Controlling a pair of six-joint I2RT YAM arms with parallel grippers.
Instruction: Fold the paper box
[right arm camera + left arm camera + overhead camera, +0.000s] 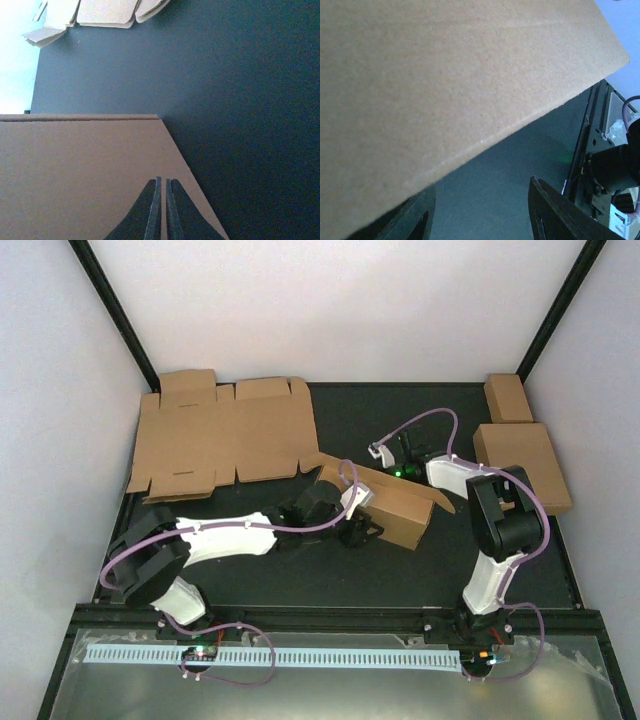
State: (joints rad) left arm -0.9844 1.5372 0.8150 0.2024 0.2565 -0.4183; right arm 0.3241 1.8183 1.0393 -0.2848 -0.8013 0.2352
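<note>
**Top external view: a half-made box between two claws**

The paper box [400,508] sits in the middle of the dark table [300,585]. It is only partly folded, and one flap sticks out on its right side.

The left gripper [480,200] is at the box's near long side. Its two fingers stand apart, with bare table showing between them and a big cardboard wall just above them. I cannot tell if they touch the box, but they do not seem to hold anything.

The right gripper [161,181] is at the far side of the box. Its fingers are pressed together with nothing between them. The tip is over a flat brown panel of the box.

What could go wrong? I think the box could slide or tip, because no claw has a real hold on it. A hard push from the closed claw could dent the panel. A loose flap could pop open.

Just to the left of the box lies a flat cardboard sheet [220,435]. To the right of the box lie a bigger folded box [522,465] and a smaller folded box [508,397].

No words, labels or brand marks can be read. The cardboard is plain brown.
</note>
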